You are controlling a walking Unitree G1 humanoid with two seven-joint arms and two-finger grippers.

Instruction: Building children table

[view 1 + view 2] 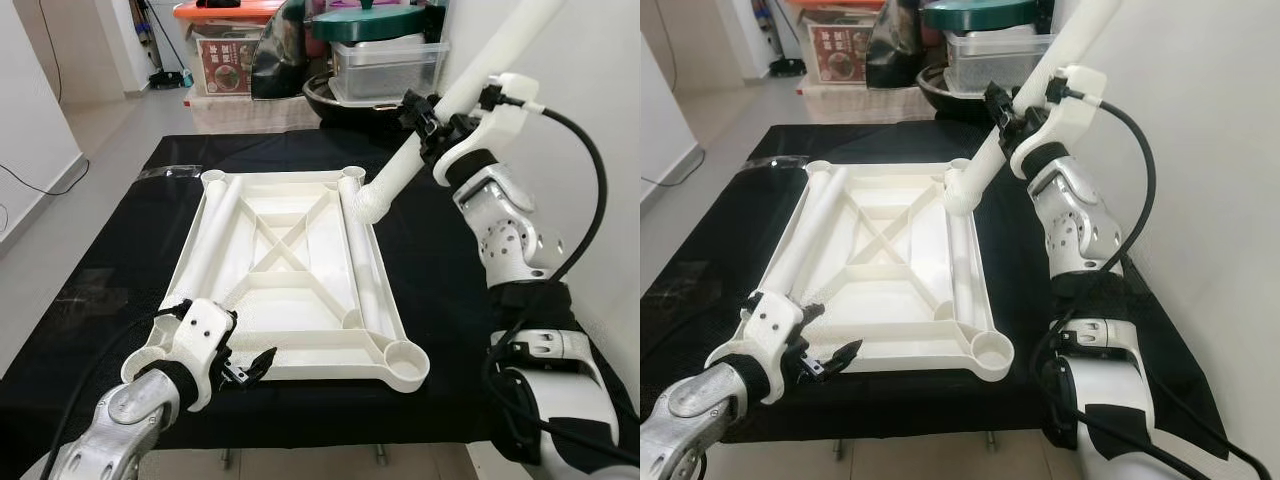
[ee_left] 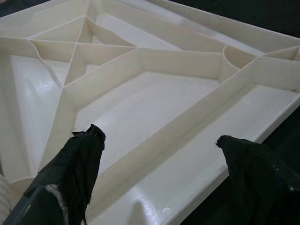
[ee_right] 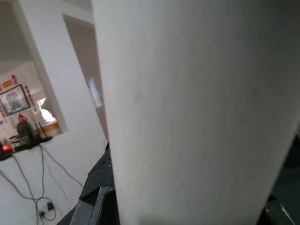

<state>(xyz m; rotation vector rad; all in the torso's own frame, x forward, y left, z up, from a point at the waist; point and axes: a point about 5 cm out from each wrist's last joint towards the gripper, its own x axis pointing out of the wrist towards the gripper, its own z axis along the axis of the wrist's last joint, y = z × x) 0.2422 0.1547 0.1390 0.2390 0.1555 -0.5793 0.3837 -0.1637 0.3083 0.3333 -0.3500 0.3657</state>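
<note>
My right gripper (image 1: 437, 118), upper right, is pinching the long white plastic tube leg (image 1: 420, 150), stiff and probably light, slippery, angling toward the upturned white plastic tabletop (image 1: 300, 300) at centre; my left gripper (image 1: 245, 368) is hovering spread at its near edge.

White tabletop (image 1: 300, 270) upside-down, leg (image 1: 440, 115) tilted

black cloth (image 1: 120, 260) over table, white wall (image 1: 600, 70) right, tiled floor (image 1: 100, 130), stacked storage boxes (image 1: 385, 65) behind.

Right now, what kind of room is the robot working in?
Probably a lived-in home, perhaps near a kitchen: stacked storage boxes, a dark pot behind the black-covered table, and a tiled floor leading to a hallway.
</note>
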